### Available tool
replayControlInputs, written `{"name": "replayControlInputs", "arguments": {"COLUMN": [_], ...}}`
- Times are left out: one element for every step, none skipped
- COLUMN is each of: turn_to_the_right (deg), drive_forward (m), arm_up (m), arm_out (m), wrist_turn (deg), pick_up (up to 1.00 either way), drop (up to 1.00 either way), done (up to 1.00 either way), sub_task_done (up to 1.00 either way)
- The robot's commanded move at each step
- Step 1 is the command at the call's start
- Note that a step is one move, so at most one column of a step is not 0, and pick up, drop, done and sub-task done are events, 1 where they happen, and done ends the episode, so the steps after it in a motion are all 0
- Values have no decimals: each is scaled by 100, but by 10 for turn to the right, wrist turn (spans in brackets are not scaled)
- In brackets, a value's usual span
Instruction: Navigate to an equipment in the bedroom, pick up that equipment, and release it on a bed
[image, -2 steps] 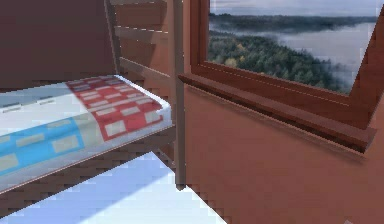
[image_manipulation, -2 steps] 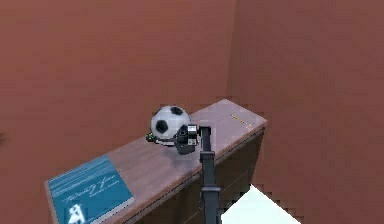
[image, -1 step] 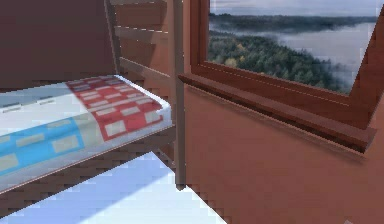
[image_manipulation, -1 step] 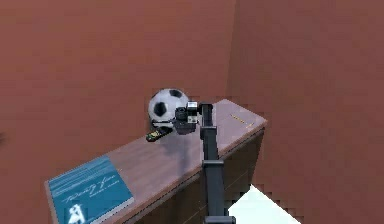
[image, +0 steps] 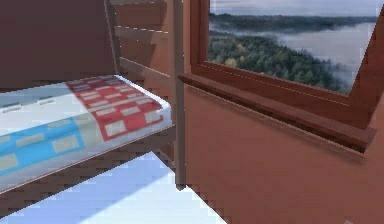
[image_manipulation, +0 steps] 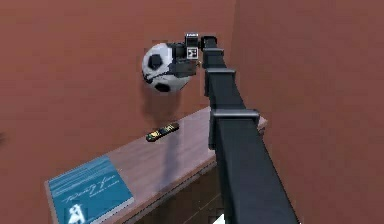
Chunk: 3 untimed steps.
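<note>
Reddish-brown wall backs my gripper (image_manipulation: 180, 66), which holds the black-and-white ball (image_manipulation: 157, 68) at its far end, hanging clear above the wooden desk (image_manipulation: 185, 150). On that desk, below the ball, lies a small dark flat object (image_manipulation: 161, 131), and toward the desk's near end a blue book (image_manipulation: 92, 192). I judge the pickup done and the carry in hand. Ahead, at the forward view's left, stands the bed (image: 70, 120) with its patchwork cover. Next I should draw the arm (image_manipulation: 240, 140) back, drive alongside the bed, then reach over the mattress before letting go.
</note>
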Motion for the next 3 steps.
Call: {"name": "replayControlInputs", "arguments": {"turn_to_the_right": [0, 0, 0], "drive_forward": [0, 0, 0], "arm_up": [0, 0, 0], "arm_out": [0, 0, 0], "wrist_turn": [-450, -450, -120], "pick_up": [0, 0, 0], "drop": [0, 0, 0], "done": [0, 0, 0], "sub_task_done": [0, 0, 0]}}
